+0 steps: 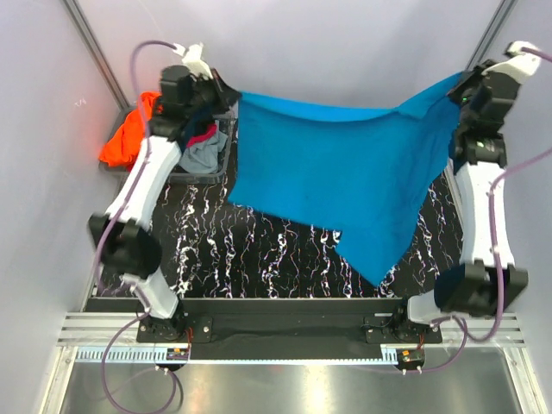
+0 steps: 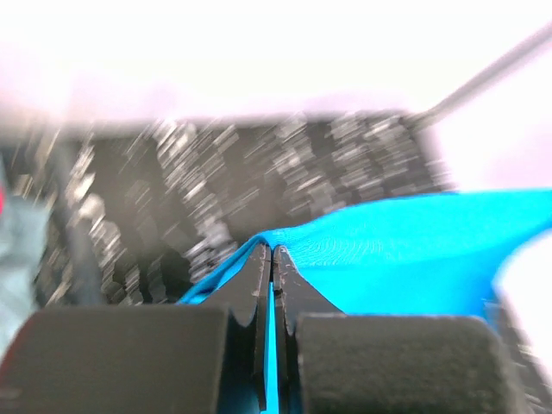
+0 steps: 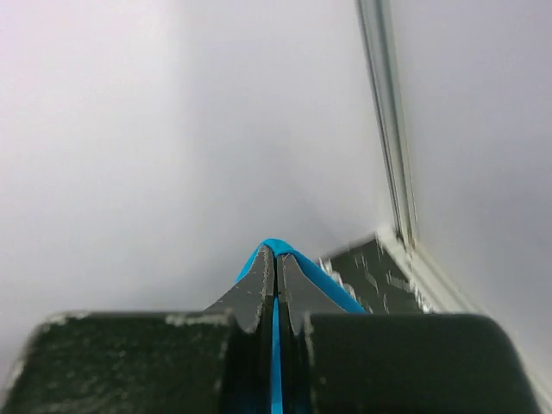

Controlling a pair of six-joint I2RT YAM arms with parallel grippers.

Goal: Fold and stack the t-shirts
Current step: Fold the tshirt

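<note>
Two tools are gripping the turquoise t-shirt (image 1: pixel 336 164) by its upper edge. The left tool (image 2: pixel 272 252) is pinching one corner with jaws closed on the cloth, and the right tool (image 3: pixel 276 250) is clamping the opposite corner likewise. The shirt is hanging spread between them above the black marbled counter (image 1: pixel 259 259), its lower corner drooping toward the near edge. An orange t-shirt (image 1: pixel 125 138) is lying at the left side of the bin (image 1: pixel 197 178), far left

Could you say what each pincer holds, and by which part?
The turquoise t-shirt: left pincer and right pincer each pinch one end of its top edge.
</note>
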